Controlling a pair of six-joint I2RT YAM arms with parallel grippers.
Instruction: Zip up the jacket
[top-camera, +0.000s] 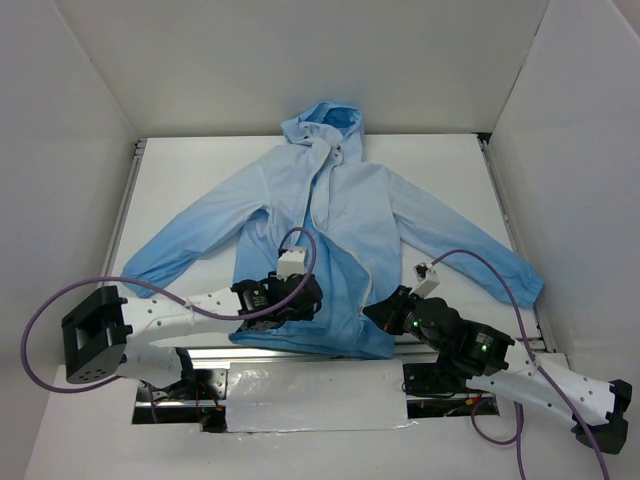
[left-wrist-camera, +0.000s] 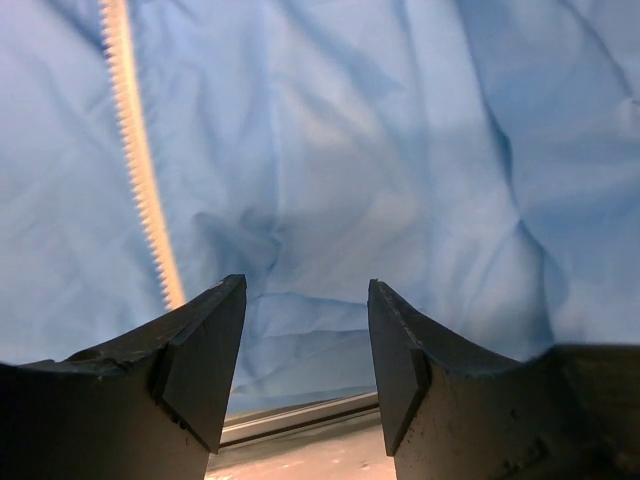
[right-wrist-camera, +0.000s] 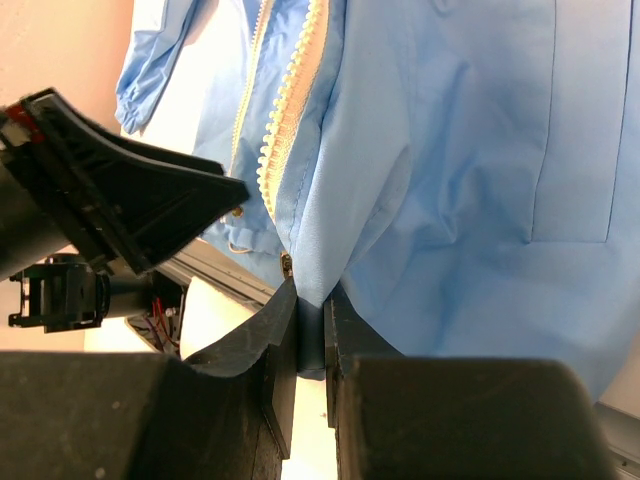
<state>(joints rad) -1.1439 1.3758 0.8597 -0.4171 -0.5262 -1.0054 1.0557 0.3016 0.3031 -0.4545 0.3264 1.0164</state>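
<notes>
**A:** What does the overhead camera give you?

**B:** The flat white table (top-camera: 450, 170). On it is the light sky-blue hooded jacket of thin fabric (top-camera: 345, 215), lying front up. The hood is at the far side, the sleeves are spread to both sides, and the hem is at the near edge between the two arms.

**A:** And the grippers? From above I cannot tell how they stand.

**B:** The wrist cameras settle that. The left gripper (left-wrist-camera: 307, 290) has its black fingers spread wide with nothing between them. There is blue cloth just beyond, and the white toothed zipper (left-wrist-camera: 135, 160) runs up to its left. The right gripper (right-wrist-camera: 312, 300) is pinched tight on the jacket's bottom corner, right under the zipper's lower end.

**A:** Does the right wrist show anything the others miss?

**B:** Two rows of teeth, parted further up. The left gripper's dark finger also shows off to one side, near the hem.
</notes>
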